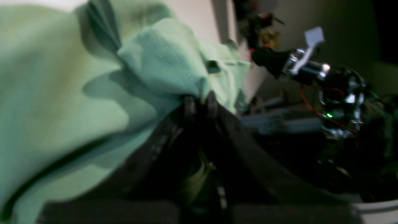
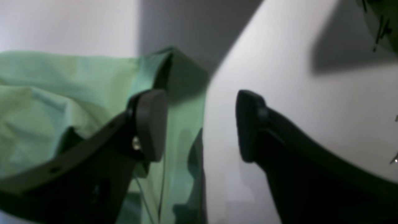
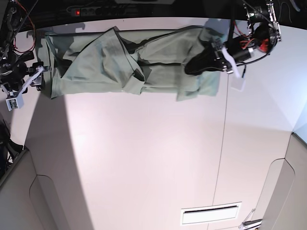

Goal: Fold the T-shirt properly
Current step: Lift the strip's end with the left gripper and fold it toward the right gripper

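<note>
Left wrist view: left tool (image 1: 199, 104) pinched tight on a bunched fold of the T-shirt (image 1: 77, 102), cloth spilling up and leftward from the tips. Right wrist view: right tool (image 2: 200, 124) gaping wide, gripping nothing, shirt edge under its left pad (image 2: 149, 124), bare worktop (image 2: 279, 77) beneath the other. Base view: shirt rumpled lengthwise along the worktop's far edge between both tools.

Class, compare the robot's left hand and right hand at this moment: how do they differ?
The left hand is shut, pinching a bunch of the T-shirt; the right hand is open and holds nothing. The left sits over the cloth; the right sits at the cloth's edge. Both are dark.
</note>
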Motion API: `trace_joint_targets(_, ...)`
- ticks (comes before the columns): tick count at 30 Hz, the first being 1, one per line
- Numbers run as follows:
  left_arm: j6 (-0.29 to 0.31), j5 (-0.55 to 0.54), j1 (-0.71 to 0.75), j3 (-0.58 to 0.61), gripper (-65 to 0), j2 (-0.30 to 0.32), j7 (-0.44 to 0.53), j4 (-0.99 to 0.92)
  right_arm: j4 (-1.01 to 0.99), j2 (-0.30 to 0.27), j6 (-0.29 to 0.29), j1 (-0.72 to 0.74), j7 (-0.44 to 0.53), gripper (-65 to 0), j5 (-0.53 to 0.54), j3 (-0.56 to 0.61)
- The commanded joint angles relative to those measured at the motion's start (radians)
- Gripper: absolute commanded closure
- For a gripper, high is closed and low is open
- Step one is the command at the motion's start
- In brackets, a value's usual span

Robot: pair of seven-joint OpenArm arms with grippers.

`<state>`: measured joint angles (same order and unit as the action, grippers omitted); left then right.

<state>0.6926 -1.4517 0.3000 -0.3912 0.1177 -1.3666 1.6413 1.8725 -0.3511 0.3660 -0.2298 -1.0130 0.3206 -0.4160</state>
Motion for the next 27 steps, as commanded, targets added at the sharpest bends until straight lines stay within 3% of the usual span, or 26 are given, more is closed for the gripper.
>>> trace_joint_targets(1,0.006,-0.032,-0.004,0.016,0.0,0.001,0.009,0.017,0.014,-0.015,-0.003,0.008,0.022,-34.3,0.004,-0.008)
trace_joint_targets(12,0.006,-0.032,-0.023,0.077,0.0,-0.056,0.01,0.017,0.014,-0.015,-0.003,0.008,0.022,-34.3,0.005,-0.008)
trace_joint_targets(13,0.006,-0.032,-0.023,0.079,-4.8,-0.06,0.01,0.017,0.014,-0.015,-0.003,0.008,0.022,-34.3,0.005,-0.008)
trace_joint_targets(15,0.006,-0.032,-0.023,0.079,-20.4,-0.068,0.017,0.017,0.014,-0.014,-0.003,0.008,0.023,-34.3,0.005,-0.008)
trace_joint_targets(17,0.006,-0.032,-0.023,0.079,-27.2,-0.078,0.033,0.017,0.014,-0.014,-0.003,0.008,0.023,-34.3,0.005,-0.008)
trace_joint_targets(27,0.006,-0.032,-0.034,0.107,-27.2,-0.134,0.055,0.019,0.014,-0.015,-0.003,0.008,0.029,-34.3,0.005,-0.008)
